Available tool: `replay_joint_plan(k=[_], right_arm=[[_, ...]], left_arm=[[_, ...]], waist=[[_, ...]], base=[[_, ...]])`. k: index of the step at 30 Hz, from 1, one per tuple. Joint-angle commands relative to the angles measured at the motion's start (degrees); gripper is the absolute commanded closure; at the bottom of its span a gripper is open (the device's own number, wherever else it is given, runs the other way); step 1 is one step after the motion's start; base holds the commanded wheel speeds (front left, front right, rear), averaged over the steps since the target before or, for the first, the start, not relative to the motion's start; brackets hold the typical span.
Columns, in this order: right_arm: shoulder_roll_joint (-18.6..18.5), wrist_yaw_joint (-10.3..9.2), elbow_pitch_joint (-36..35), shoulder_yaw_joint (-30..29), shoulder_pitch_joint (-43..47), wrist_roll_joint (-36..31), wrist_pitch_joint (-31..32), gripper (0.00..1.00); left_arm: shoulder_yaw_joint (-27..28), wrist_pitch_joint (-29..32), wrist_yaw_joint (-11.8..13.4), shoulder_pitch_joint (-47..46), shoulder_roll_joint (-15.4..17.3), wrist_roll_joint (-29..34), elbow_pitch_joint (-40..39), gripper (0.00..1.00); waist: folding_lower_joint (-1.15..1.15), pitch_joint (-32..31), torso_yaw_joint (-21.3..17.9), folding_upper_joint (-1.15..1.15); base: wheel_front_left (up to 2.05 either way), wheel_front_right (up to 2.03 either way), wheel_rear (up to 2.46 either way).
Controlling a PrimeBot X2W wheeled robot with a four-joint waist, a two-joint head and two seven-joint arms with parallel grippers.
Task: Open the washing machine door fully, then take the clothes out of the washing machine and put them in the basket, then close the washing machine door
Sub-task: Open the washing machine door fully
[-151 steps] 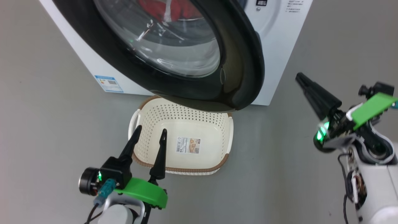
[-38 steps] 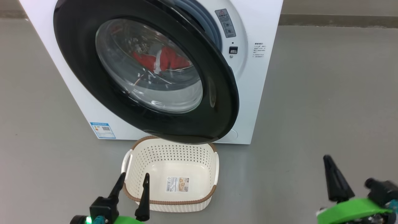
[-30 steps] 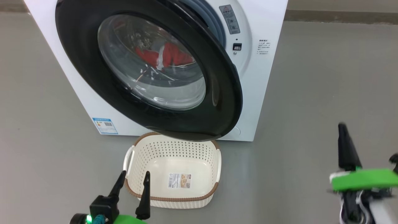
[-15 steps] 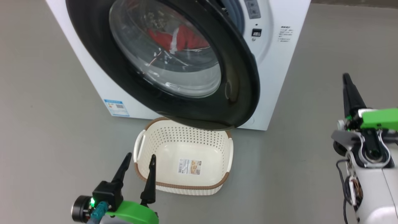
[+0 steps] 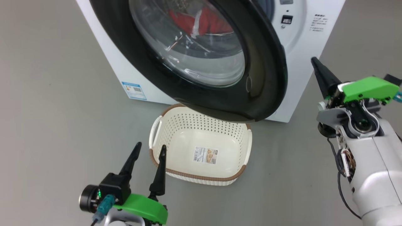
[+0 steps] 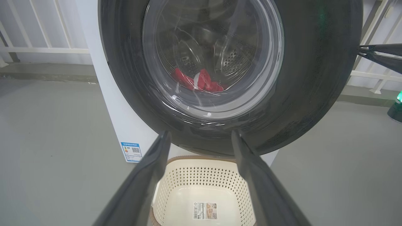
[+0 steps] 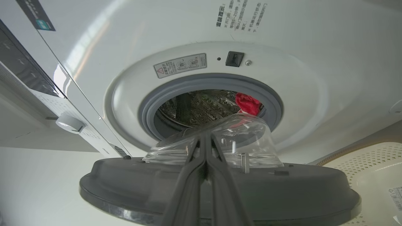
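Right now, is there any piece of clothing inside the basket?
No, the basket holds nothing but a paper label, and the red clothes lie inside the washing machine.

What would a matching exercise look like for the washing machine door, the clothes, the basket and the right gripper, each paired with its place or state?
Things:
1. washing machine door
2. clothes
3. basket
4. right gripper

Places or states:
A. shut
B. partly open
C. on the floor, no clothes in it
D. inside the washing machine

Pairs: 1-B, 2-D, 3-C, 4-A.
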Motion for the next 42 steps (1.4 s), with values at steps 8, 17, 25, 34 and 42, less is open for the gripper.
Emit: replay_joint_plan(k=[8,17,25,34,42], right_arm=[[0.4,0.22,3.5,3.0,-6.6,1.9,6.5,1.00],[0.5,0.22,4.1,3.8,-7.0,3.9,13.1,1.00],[0.6,0.22,2.1,4.5,-4.3,6.0,19.6,1.00],[0.7,0.22,-1.7,7.2,-0.1,8.6,25.1,1.00],[0.7,0.22,-5.2,12.4,3.1,12.0,25.7,1.00]], left_arm=[[-0.4,-0.4,0.8,-3.0,0.5,-1.2,-2.2,0.00],[-1.3,-0.4,1.2,-3.6,0.5,-1.6,-2.0,0.00],[-1.1,-0.4,1.2,-3.4,0.5,-1.2,-1.3,0.00],[-0.6,-0.4,1.0,-3.1,0.5,-1.0,-0.6,0.00],[-0.7,-0.4,0.9,-2.6,0.5,-1.0,-0.4,0.00]], waist=[[0.00,2.3,2.2,0.00],[0.00,2.6,2.4,0.00],[0.00,1.9,1.9,0.00],[0.00,0.9,1.0,0.00],[0.00,-0.3,0.4,0.00]], base=[[0.00,0.00,0.00],[0.00,0.00,0.00],[0.00,0.00,0.00],[0.00,0.00,0.00],[0.00,0.00,0.00]])
